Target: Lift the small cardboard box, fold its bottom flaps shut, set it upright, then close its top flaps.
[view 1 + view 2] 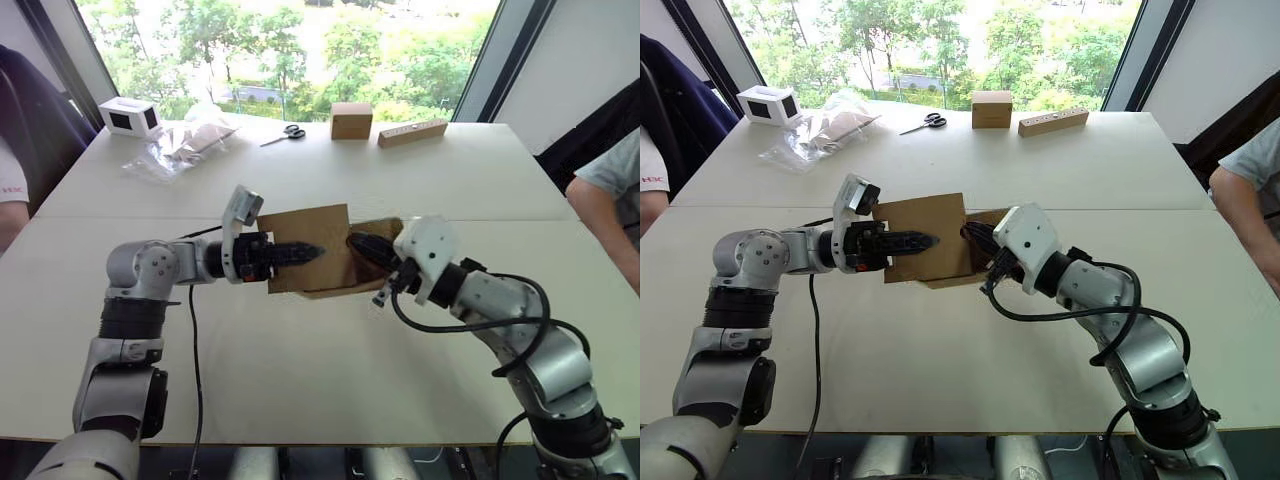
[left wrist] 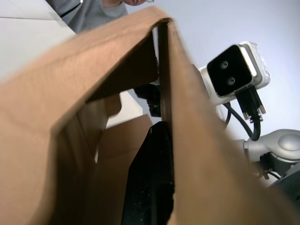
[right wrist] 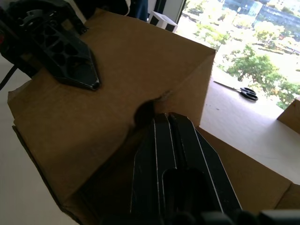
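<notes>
Box (image 1: 305, 245) was held off the table (image 1: 300, 370), left gripper (image 1: 300, 253) pinching a wall, right gripper (image 1: 365, 248) pressed together against it; bottom flaps likely needed folding next.

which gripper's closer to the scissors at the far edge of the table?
Left, marginally. The scissors lie far off, toward the window. The left gripper sits almost directly below them on the small cardboard box; the right gripper is further to the right.

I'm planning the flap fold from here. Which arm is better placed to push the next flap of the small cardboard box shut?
Probably the right. The right gripper is shut, pressing at the small cardboard box by its open flap end, while the left gripper clamps a wall, steadying it.
</notes>
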You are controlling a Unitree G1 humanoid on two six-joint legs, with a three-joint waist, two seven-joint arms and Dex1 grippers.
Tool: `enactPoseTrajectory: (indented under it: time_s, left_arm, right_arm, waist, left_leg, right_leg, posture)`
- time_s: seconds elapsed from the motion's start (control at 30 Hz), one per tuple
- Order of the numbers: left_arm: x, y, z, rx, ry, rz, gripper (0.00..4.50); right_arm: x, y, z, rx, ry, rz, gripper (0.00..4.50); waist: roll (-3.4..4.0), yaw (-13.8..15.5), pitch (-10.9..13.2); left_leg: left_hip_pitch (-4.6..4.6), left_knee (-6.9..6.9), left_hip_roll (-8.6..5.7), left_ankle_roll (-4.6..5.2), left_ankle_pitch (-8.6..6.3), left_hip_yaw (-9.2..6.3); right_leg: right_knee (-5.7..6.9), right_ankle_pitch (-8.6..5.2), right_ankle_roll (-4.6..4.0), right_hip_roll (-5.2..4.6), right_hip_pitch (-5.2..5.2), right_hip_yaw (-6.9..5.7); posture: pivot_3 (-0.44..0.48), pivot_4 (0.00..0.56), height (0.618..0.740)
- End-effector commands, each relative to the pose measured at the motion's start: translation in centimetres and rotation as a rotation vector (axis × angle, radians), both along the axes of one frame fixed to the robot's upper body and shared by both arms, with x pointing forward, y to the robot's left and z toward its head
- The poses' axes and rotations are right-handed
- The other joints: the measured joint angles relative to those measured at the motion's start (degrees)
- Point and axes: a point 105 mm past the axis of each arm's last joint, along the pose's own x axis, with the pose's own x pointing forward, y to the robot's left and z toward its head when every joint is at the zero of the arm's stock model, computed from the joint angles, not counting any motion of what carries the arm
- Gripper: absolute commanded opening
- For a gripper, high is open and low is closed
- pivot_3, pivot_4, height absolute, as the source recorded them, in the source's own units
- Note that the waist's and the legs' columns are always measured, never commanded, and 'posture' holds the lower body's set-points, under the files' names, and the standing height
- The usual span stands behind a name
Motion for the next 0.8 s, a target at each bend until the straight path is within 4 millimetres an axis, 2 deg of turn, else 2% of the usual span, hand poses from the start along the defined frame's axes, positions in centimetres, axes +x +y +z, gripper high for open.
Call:
enactPoseTrajectory:
  time_s: [0.03,0.4,0.53,0.63,0.8]
  left_arm:
    - [-0.7,-0.3,0.9,-0.02,-0.038,-0.034,0.09]
    - [-0.3,-0.1,0.6,-0.012,-0.034,-0.009,0.09]
    - [0.0,0.3,0.5,-0.007,-0.039,0.012,0.09]
    - [0.4,0.7,0.6,-0.012,-0.045,0.04,0.09]
    - [0.9,0.6,1.2,-0.042,-0.057,0.057,0.09]
  right_arm:
    - [-0.2,0.7,1.1,0.01,-0.065,0.023,0.0]
    - [-0.1,-0.3,1.5,-0.016,-0.099,-0.008,0.0]
    - [-0.4,-1.8,2.1,-0.022,-0.108,-0.054,0.0]
    - [-1.1,-4.3,3.6,0.015,-0.122,-0.133,0.0]
    - [-3.6,-6.1,0.9,-0.001,0.009,-0.189,0.0]
  waist:
    - [0.0,0.0,0.0]
    - [0.0,0.0,0.0]
    - [0.0,0.0,0.0]
    - [0.0,0.3,0.0]
    - [-0.01,0.3,0.0]
  left_leg:
    - [0.0,0.0,0.0,0.0,0.0,0.0]
    - [0.0,0.0,0.0,0.0,0.0,0.0]
    - [0.0,0.0,0.01,0.0,0.0,0.0]
    - [-0.01,0.0,0.0,0.0,0.0,0.0]
    - [-0.04,-0.04,0.02,0.01,-0.01,-0.04]
  right_leg:
    - [0.0,0.0,0.0,0.0,0.0,0.0]
    - [0.0,0.0,0.0,-0.01,0.0,0.0]
    - [-0.01,0.0,-0.01,-0.01,0.0,0.0]
    - [-0.01,0.0,0.0,-0.02,0.0,0.0]
    - [-0.1,0.0,0.0,-0.04,0.03,-0.04]
  posture:
    - [0.0,0.15,0.74]
    - [0.0,0.15,0.74]
    - [0.0,0.15,0.74]
    - [0.0,0.15,0.74]
    - [0.0,0.15,0.74]
